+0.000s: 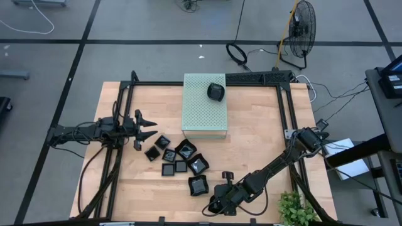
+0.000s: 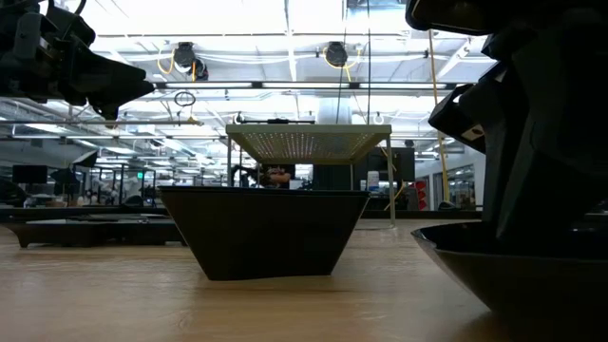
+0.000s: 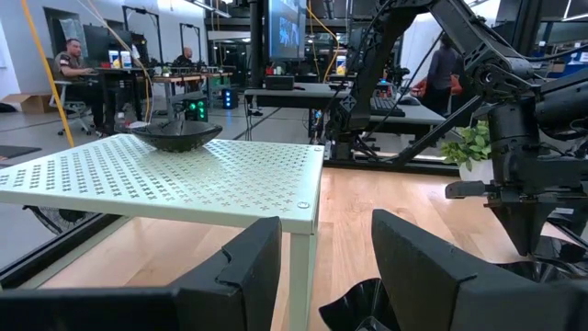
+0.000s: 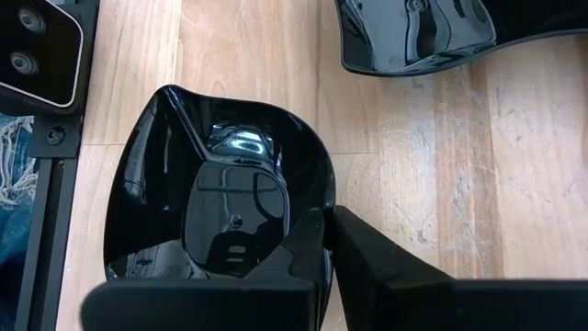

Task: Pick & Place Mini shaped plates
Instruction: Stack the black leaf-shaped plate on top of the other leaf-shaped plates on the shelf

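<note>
Plate (image 4: 220, 211) is pinched by its rim in closed right gripper (image 4: 322, 267) at table's (image 1: 264, 138) front edge | left gripper (image 1: 151, 126) is held partly open, empty, beside plate cluster (image 1: 179, 160) | one dish (image 1: 215, 91) is seen on green box (image 1: 204, 110)

This was a robotics lab or open industrial workshop: the butcher-block table (image 1: 251, 138) stood on a grey concrete floor marked with dark lines, with loose cables and a standing fan (image 1: 300, 31) behind it. Past the table, the low and left wrist views showed long rows of ceiling lights (image 2: 285, 14), exposed beams, more workbenches with monitors (image 3: 285, 28) and a seated person (image 3: 72, 64) at a desk. Further black frames, possibly other robot stations, stood beyond, though they were too distant to tell.
</note>
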Controlling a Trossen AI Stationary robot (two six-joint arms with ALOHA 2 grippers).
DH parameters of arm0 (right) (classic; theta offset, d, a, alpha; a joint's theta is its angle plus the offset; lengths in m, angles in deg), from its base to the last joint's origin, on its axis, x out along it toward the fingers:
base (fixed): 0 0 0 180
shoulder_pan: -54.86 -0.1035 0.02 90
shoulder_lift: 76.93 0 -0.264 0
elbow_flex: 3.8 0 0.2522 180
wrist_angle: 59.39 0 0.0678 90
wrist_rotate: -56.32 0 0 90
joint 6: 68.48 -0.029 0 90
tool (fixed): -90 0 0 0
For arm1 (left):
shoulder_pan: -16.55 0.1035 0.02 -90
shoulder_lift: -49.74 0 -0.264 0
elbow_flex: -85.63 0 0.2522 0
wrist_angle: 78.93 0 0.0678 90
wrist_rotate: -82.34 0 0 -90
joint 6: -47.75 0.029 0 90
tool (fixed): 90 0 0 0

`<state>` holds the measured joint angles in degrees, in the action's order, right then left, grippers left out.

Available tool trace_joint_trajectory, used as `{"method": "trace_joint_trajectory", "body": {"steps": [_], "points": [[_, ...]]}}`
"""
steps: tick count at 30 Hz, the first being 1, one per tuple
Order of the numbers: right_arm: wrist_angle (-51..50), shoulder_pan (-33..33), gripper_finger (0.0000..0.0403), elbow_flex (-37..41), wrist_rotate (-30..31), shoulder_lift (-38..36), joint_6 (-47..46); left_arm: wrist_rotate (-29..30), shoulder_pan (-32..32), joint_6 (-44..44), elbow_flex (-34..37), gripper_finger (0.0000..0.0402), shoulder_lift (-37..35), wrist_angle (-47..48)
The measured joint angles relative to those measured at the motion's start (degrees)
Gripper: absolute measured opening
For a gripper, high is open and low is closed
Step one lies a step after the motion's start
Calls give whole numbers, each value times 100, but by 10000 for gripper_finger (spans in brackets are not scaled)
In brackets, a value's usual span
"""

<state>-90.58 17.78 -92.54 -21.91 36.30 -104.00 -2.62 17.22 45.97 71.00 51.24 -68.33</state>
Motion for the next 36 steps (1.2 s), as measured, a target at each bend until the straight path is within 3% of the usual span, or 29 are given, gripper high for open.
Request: {"method": "trace_joint_trajectory", "body": {"steps": [27,36], "points": [[1,29,13,0,4,-12,87,2,0,0,0,175,0,0],[-85,176,13,0,13,-470,325,2,0,0,0,175,0,-2]]}}
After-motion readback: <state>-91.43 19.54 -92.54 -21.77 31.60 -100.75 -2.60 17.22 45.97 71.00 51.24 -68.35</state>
